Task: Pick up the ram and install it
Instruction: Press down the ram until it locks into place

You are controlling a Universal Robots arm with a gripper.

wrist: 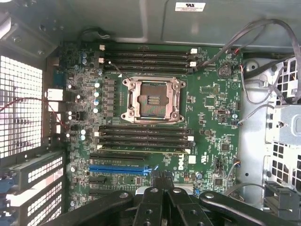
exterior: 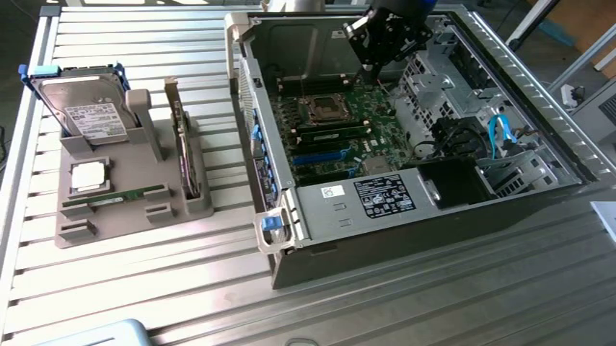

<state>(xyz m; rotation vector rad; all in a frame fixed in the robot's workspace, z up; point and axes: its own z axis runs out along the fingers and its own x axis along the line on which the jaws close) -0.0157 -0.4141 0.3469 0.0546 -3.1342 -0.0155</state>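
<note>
The ram is a thin green stick lying flat in a slot of the grey holder, at the exterior view's left. My gripper hangs far from it, inside the open computer case above the green motherboard. In the wrist view its black fingers are pressed together, shut, with nothing between them. Beneath the gripper lie the empty processor socket and the rows of memory slots. The slot row nearest the blue connector seems to hold a greenish stick.
The grey holder also carries a hard drive, a square silver processor chip and an upright dark expansion card. Cables, a blue cable and metal drive cages crowd one side of the case. A ribbed metal table lies around it.
</note>
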